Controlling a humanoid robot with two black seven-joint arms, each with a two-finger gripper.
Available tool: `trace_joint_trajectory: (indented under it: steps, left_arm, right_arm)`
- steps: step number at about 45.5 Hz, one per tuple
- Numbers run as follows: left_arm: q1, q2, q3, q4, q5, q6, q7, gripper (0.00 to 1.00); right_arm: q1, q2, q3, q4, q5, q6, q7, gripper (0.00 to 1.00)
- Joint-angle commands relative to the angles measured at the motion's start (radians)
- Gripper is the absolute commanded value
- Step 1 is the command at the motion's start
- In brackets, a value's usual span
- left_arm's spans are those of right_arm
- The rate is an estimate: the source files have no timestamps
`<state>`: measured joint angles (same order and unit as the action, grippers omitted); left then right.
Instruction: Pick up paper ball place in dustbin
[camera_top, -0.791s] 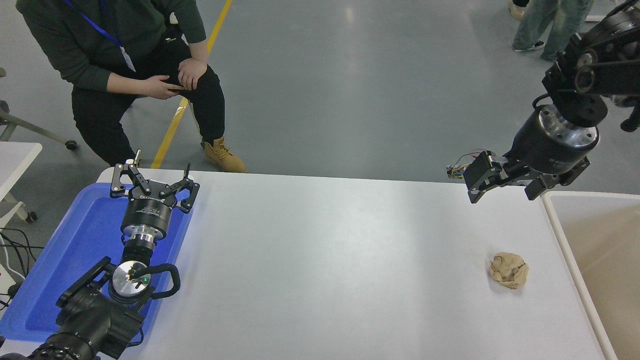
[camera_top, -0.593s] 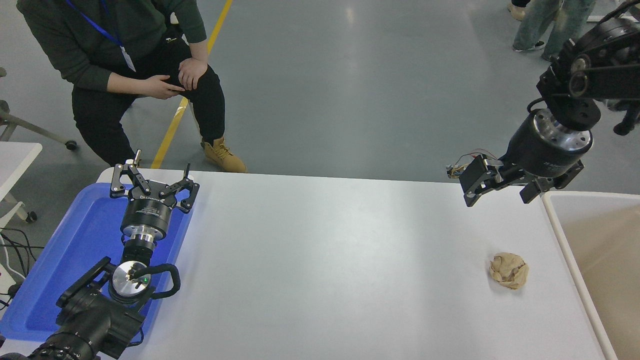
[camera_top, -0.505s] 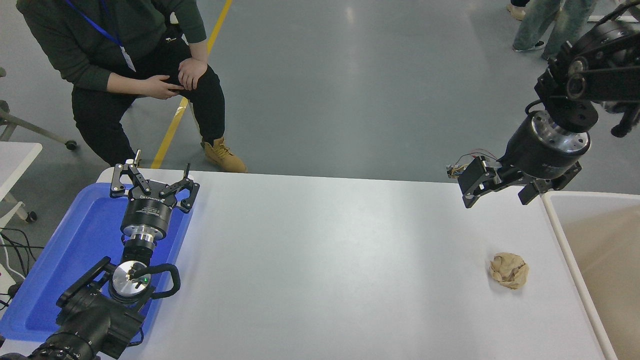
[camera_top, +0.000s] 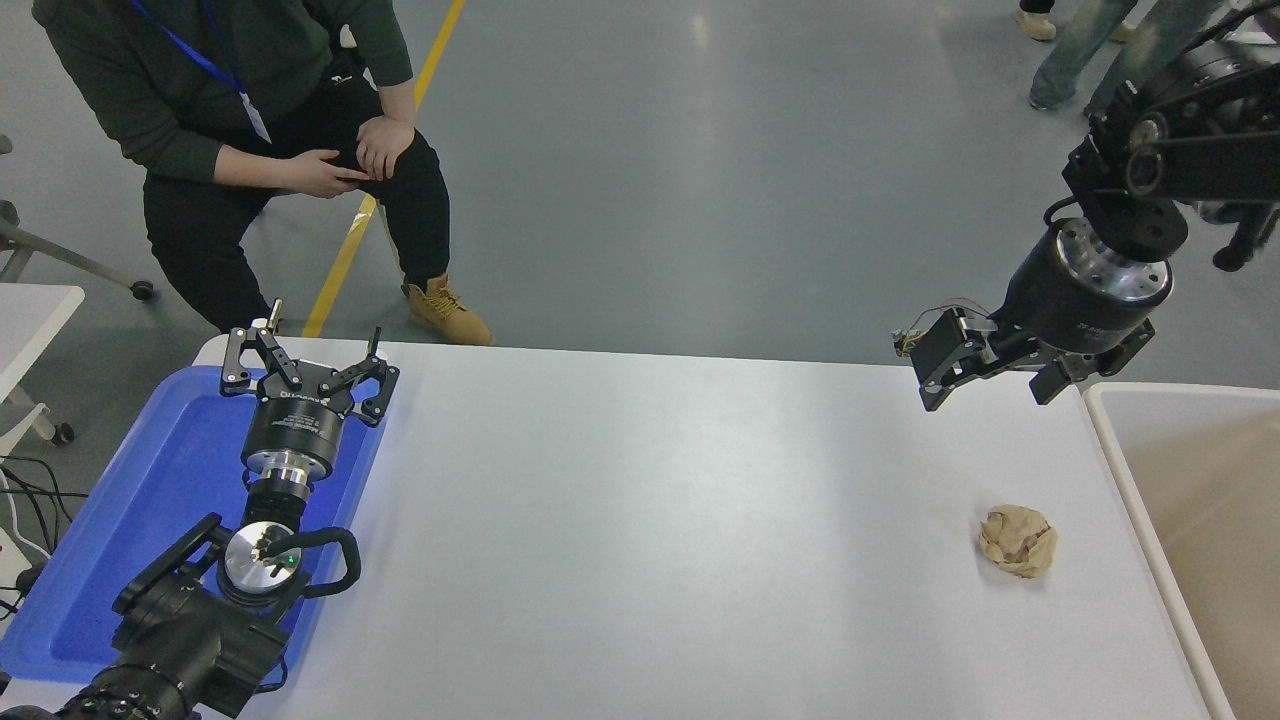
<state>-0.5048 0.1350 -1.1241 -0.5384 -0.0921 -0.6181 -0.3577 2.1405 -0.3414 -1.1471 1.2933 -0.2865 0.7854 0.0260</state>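
The paper ball (camera_top: 1018, 541), a tan-brown crumpled wad, lies on the white table (camera_top: 650, 520) near its right side. The dustbin (camera_top: 1130, 470), with an off-white rim and beige inner walls, stands at the right edge, just right of the ball. My right gripper (camera_top: 990, 385) hangs open and empty above the table's far right edge, well behind and above the ball. My left gripper (camera_top: 305, 362) is parked open over the blue tray at the lower left.
A shallow blue tray (camera_top: 130, 500) lies under the left arm. A person (camera_top: 250, 130) sits beyond the table's far left corner. Another person's legs (camera_top: 1090, 40) stand at the top right. Loose wires (camera_top: 915, 340) show at the far edge by the right gripper.
My right gripper has drifted a little to the left and away from me, staying open. The paper ball and the left arm have not moved.
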Motion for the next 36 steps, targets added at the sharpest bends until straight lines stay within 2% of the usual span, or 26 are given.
trace_joint_trajectory:
  steps: [1, 36]
  left_arm:
    - [0.000, 0.000, 0.000, 0.000, 0.000, 0.000, 0.000, 1.00]
    - [0.000, 0.000, 0.000, 0.000, 0.000, 0.000, 0.000, 1.00]
  right_arm:
    - [-0.004, 0.022, 0.013, -0.025, 0.001, 0.000, 0.000, 1.00]
    - [-0.031, 0.045, 0.015, -0.100, 0.012, 0.000, 0.000, 1.00]
